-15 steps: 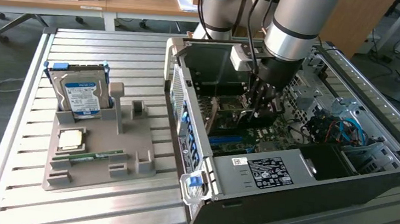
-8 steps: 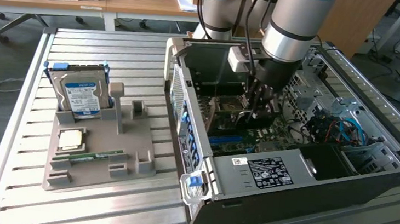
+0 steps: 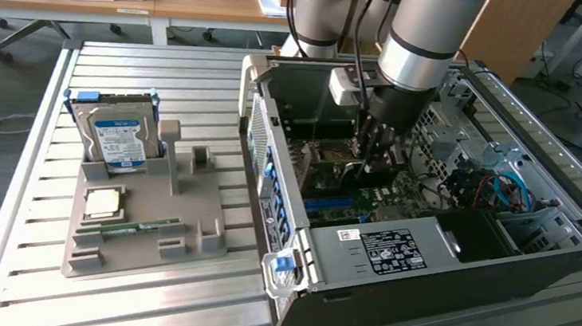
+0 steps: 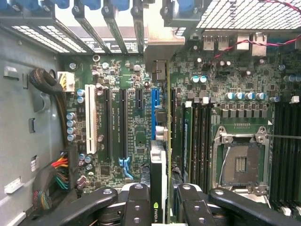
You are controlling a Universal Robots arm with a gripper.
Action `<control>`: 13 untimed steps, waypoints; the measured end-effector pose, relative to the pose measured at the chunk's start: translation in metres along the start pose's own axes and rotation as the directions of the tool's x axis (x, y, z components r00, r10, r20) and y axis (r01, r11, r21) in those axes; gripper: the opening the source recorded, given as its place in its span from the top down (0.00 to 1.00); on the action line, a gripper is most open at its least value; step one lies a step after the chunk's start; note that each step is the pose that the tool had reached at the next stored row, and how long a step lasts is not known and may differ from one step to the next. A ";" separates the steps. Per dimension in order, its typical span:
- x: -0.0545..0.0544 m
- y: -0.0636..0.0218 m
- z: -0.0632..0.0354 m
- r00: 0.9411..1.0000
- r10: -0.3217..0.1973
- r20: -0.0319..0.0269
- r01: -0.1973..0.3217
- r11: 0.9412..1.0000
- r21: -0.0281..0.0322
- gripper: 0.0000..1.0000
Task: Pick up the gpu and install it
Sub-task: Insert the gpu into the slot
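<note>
My gripper [image 3: 373, 156] reaches down into the open computer case [image 3: 269, 161], just above the motherboard [image 4: 131, 136]. In the wrist view the gripper [image 4: 162, 209] is shut on the gpu [image 4: 158, 179], which I see edge-on: a thin card with a dark face, a green board edge and a silver end bracket [image 4: 162, 47]. The card hangs upright over the expansion slots, right beside the blue slot [image 4: 154, 110]. Whether its edge touches a slot I cannot tell. The black fingers [image 4: 136, 205] press on both sides of the card.
On the slatted table, at the exterior view's left, a grey holder [image 3: 194, 230] carries a silver hard drive [image 3: 117, 137], a processor chip [image 3: 102, 202] and a RAM stick [image 3: 140, 229]. Case walls, the power supply [image 3: 390, 249], drive cages and cable bundles [image 4: 54, 174] surround the gripper.
</note>
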State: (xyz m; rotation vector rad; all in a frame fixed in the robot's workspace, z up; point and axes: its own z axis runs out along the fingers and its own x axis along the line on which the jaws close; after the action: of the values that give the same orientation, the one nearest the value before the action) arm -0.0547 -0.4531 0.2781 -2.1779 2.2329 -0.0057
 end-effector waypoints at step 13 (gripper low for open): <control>0.003 0.0037 0.0021 1.000 0.000 -0.002 0.000 1.000 0.000 0.73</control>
State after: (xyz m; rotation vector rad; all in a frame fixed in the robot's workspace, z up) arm -0.0584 -0.4561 0.2759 -2.1792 2.2338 -0.0080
